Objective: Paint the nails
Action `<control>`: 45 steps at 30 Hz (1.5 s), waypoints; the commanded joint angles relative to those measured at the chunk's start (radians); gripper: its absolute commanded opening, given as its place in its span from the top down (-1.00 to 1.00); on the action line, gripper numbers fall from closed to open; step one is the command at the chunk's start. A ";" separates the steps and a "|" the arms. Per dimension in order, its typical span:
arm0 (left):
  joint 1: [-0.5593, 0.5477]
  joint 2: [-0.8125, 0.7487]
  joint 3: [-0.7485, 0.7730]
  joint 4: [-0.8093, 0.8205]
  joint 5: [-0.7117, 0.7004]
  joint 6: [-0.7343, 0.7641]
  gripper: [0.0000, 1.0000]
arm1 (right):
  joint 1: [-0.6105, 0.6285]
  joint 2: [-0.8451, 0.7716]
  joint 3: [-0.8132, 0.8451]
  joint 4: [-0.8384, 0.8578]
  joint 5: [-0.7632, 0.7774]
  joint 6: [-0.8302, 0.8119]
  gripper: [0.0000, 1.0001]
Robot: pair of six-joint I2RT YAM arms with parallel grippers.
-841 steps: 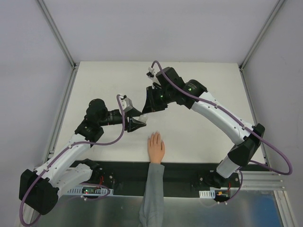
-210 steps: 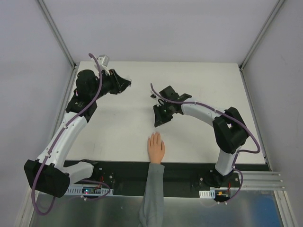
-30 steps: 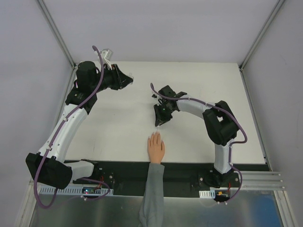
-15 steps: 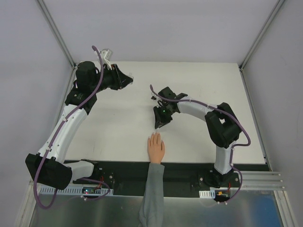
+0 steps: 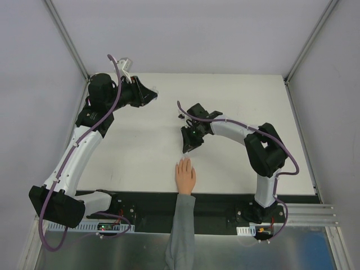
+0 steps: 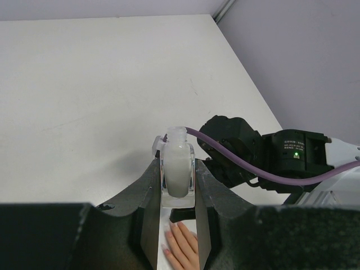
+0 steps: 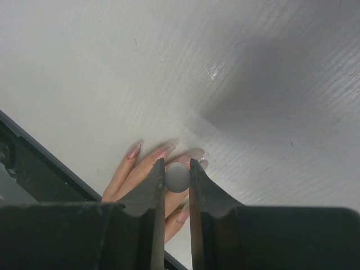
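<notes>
The peach mannequin hand (image 5: 185,175) lies flat at the table's near edge, its grey sleeve (image 5: 180,236) toward me. Its long pinkish nails (image 7: 163,151) show in the right wrist view. My right gripper (image 5: 188,144) is shut on a small round grey-white brush cap (image 7: 177,176) and hovers just above the fingertips; the brush itself is hidden below the cap. My left gripper (image 5: 148,95) is raised at the far left, shut on a small clear bottle (image 6: 178,171) of whitish polish with its neck uncapped. The hand also shows in the left wrist view (image 6: 183,253).
The white table (image 5: 236,90) is walled by grey panels left, right and behind. A black strip (image 5: 219,202) runs along the near edge by the arm bases. My right arm (image 6: 253,157) and its purple cable fill the right of the left wrist view.
My right gripper has shifted slightly right and nearer over the fingertips, still holding the cap. My left arm has risen and moved away with the bottle.
</notes>
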 commanded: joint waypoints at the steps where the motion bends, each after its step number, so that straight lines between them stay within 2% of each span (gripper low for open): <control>1: 0.010 -0.034 0.018 0.035 0.010 0.007 1.00 | 0.002 0.015 0.030 0.011 -0.006 0.009 0.99; 45: 0.020 -0.020 0.027 0.029 0.015 0.016 1.00 | -0.026 0.062 0.044 -0.002 0.016 0.007 1.00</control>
